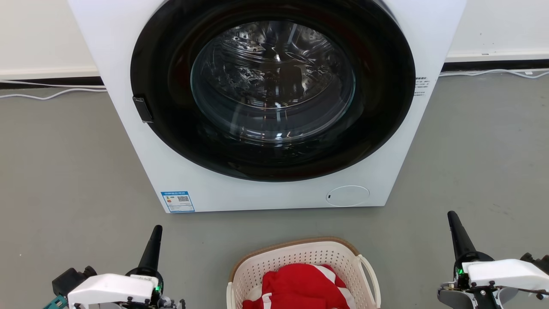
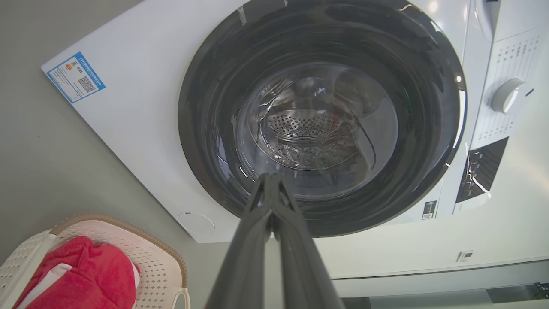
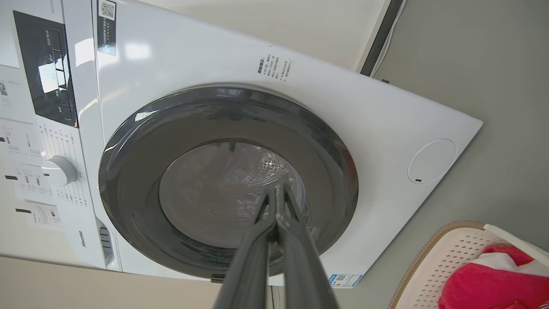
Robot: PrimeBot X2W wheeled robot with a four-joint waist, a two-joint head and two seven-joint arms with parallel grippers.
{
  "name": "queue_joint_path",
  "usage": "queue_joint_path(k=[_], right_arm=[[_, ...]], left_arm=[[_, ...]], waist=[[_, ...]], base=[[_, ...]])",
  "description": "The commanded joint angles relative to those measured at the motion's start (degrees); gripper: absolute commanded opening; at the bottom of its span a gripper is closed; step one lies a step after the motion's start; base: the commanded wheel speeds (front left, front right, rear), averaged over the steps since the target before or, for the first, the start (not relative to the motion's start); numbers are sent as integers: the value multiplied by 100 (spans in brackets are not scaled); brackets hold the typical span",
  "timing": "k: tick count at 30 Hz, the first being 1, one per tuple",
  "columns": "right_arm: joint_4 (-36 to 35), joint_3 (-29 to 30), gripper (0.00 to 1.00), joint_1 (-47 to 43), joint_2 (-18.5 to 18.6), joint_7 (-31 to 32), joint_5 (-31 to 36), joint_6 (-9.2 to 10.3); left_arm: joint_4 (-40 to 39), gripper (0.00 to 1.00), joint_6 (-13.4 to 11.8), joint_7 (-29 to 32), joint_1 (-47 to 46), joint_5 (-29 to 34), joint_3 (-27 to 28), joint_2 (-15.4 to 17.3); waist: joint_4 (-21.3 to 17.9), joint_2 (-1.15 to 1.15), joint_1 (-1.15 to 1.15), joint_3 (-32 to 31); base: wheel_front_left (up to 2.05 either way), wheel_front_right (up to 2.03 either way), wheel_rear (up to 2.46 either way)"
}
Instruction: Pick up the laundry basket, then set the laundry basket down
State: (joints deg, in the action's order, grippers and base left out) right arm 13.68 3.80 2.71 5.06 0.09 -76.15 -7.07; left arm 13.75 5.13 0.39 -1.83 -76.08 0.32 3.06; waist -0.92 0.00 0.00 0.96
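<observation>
The basket [image 1: 266,270] is sitting on the floor [image 1: 55,171] just in front of the washer [image 1: 111,25], lying between the two grippers and apart from both. A red cloth [image 1: 300,283] is lying inside it. The left gripper [image 1: 157,229] is hovering off the basket's left side and the right gripper [image 1: 451,216] off its right, both pointing toward the washer. In each wrist view the fingers are pressing together at the tips and gripping nothing.

A blue sticker [image 1: 177,201] with a QR code is showing at the washer's lower left corner, its print too small to read. In the right wrist view a brand word [image 3: 81,239] beside the door [image 3: 193,193] is reading as Hisense, and small writing [image 3: 274,68] above the door is showing too fine to make out.
</observation>
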Motion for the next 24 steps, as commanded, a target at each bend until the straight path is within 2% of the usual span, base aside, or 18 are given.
queue_joint_path(k=[1,24], right_arm=[[-127,-35,0,263,35,93,-203,-33],[1,131,0,324,-110,473,-1425,-40]], left_arm=[[-104,0,76,56,-335,-198,191,58],[3,0,208,436,-410,-1437,449,64]], waist=[[7,0,0,-5],[77,0,0,-65]], base=[[0,0,0],[0,0,0]])
